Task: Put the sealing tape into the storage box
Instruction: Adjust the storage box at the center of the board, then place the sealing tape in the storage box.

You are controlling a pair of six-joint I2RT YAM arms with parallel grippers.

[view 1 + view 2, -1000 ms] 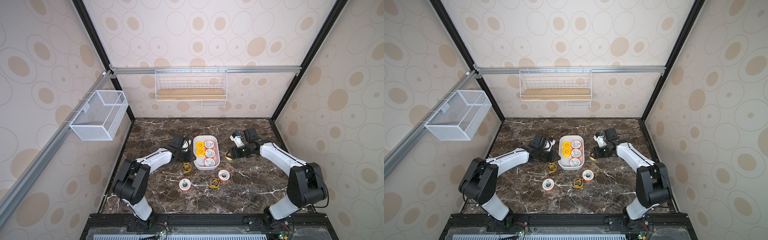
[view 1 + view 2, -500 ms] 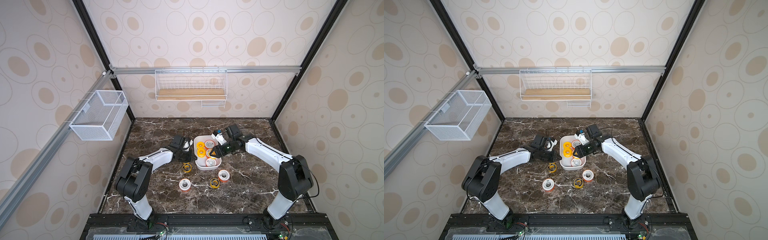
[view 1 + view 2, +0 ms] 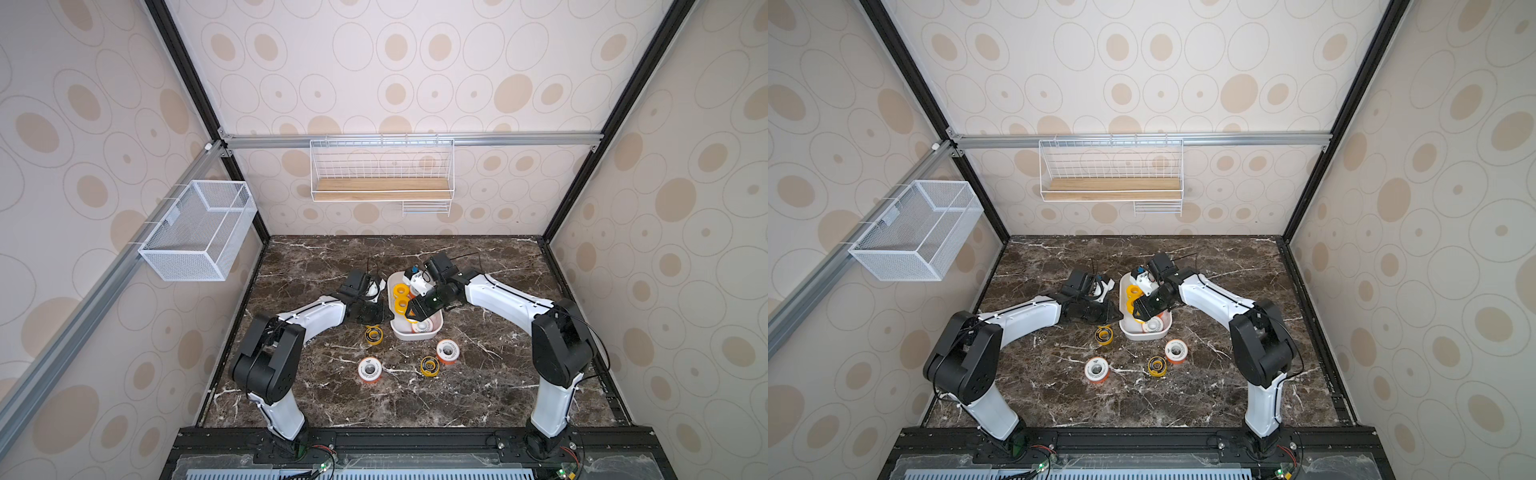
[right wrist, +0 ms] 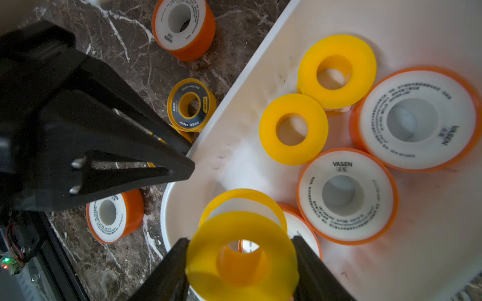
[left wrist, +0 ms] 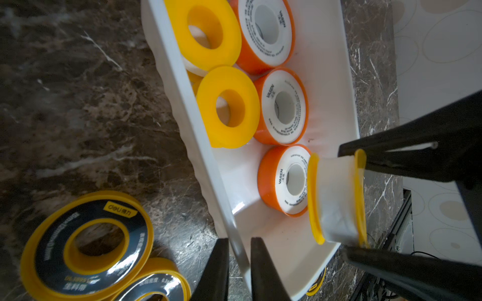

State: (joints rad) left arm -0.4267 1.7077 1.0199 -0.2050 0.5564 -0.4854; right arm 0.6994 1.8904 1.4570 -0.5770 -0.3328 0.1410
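While our left end effector is clamped on the left wall of the storage box, our right end effector holds a yellow sealing tape just above the box's near end. We see five more tapes on the counter.

Left arm stretched low, left gripper pinched tight on the box wall. Right arm reaches in from the opposite side, wrist tipped down, right gripper clamping a spool across its rims.
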